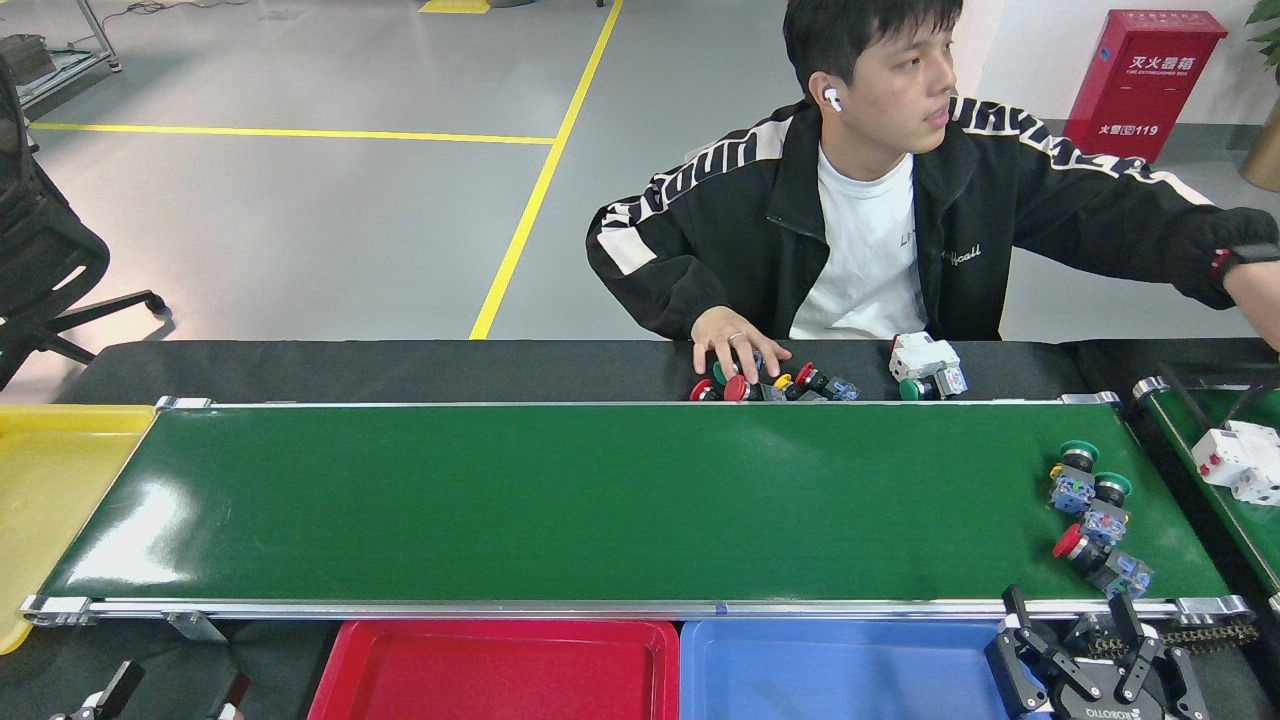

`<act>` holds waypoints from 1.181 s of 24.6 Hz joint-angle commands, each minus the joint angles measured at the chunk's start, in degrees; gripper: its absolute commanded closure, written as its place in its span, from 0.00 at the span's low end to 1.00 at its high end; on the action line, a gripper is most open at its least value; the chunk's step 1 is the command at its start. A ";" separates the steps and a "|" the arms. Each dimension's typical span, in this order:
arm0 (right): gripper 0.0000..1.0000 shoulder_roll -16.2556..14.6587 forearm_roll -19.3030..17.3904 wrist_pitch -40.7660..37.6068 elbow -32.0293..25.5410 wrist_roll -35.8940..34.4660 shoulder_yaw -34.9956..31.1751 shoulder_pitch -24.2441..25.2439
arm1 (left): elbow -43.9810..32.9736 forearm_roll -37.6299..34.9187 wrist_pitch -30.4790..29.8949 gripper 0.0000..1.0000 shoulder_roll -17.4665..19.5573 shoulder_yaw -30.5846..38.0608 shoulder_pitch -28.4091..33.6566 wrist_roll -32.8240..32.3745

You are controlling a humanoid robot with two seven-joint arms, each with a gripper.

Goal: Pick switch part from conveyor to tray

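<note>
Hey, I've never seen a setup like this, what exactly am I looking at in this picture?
This is seen from a robot's own head, looking down. The long green conveyor carries three switch parts: two green-capped and one red-capped, all at its right end. The robot's right hand sits open just below them, holding nothing; its left hand barely shows. Below lie a red tray and a blue tray; a yellow tray sits left. A person sits opposite with spare parts.
</note>
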 commanded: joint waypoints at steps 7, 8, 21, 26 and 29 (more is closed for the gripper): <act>0.01 -0.76 -0.08 6.42 0.15 1.84 0.29 -3.78 | -0.81 0.28 -0.12 0.00 0.27 0.36 -0.08 0.27; 0.01 -0.68 -0.08 6.51 0.15 2.72 0.29 -3.61 | -0.81 0.28 -0.12 0.00 0.27 0.36 -0.08 0.27; 0.01 -0.76 0.62 6.86 5.51 3.69 5.04 -5.01 | -1.42 0.19 0.14 0.00 0.09 -0.17 -0.43 -0.52; 0.05 -1.20 1.24 9.23 14.65 4.65 6.88 -14.33 | -1.42 0.19 0.05 0.00 0.09 -0.17 -0.78 -1.49; 0.27 -4.54 0.97 9.49 21.86 5.01 9.52 -18.64 | -1.42 0.19 0.05 0.00 0.18 -0.17 -0.78 -1.49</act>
